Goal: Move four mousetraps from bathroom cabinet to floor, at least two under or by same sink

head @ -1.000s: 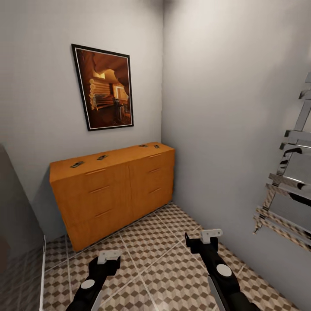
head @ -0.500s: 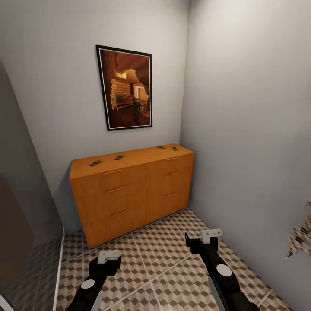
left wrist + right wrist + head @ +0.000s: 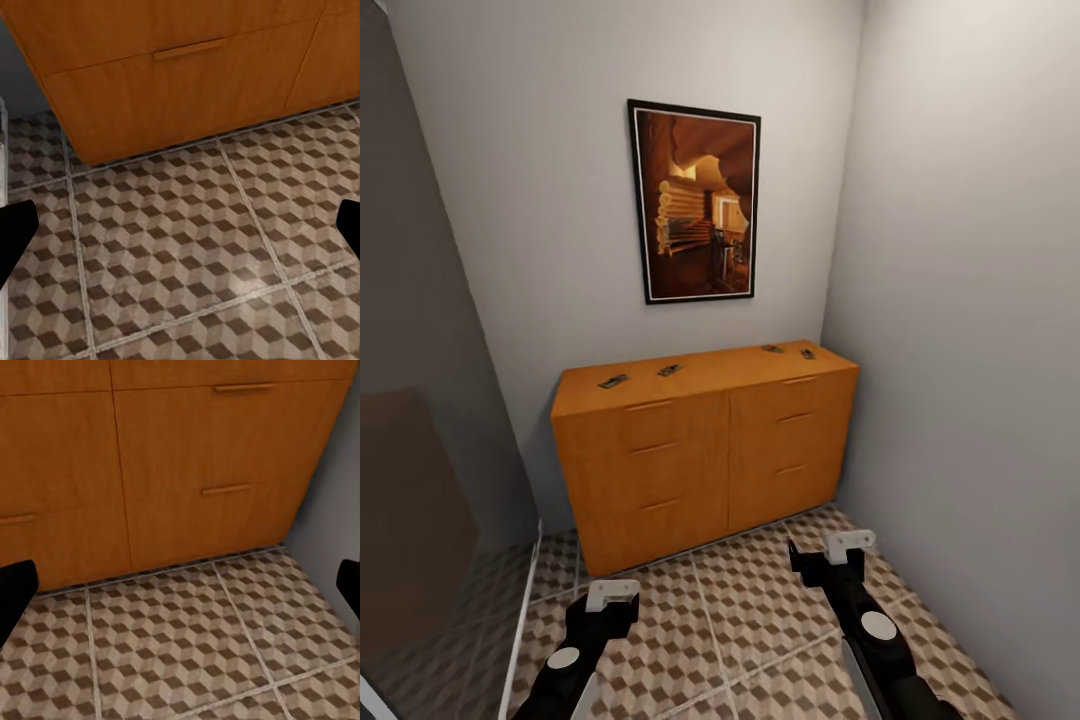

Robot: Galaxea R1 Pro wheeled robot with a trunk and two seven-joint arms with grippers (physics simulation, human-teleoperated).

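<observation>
Far at the left edge of the head view a dark brownish panel (image 3: pixel 405 520) fills the lower left of the frame, blurred, with a pale strip along its foot. Next, at the bottom left, the left gripper (image 3: pixel 610 595) hangs over the bathroom floor (image 3: pixel 750 620), and in the left wrist view its dark fingers (image 3: pixel 15 236) sit at opposite edges of the frame, spread wide with nothing between them but tiles and the cabinet's lowest drawer front. Centre frame, the cabinet (image 3: pixel 710 455) stands against the back wall, its right end tucked into the corner; all its drawer fronts are flush. On its top lie the mousetraps: one (image 3: pixel 612 381) near the left end, a second (image 3: pixel 669 370) just to the right of it, then, well apart toward the right end, a third (image 3: pixel 772 349) and a fourth (image 3: pixel 807 353) close together. They are too small to make out any detail. Above the cabinet, in the upper middle of the frame, a dark-framed picture (image 3: pixel 698 205) of a warm-lit timber interior hangs on the grey wall. At the bottom right, the right gripper (image 3: pixel 848 545) hangs over the tiles, and the right wrist view likewise shows its fingers (image 3: pixel 15 592) far apart and empty, facing the cabinet's lower right drawers and the side wall.
</observation>
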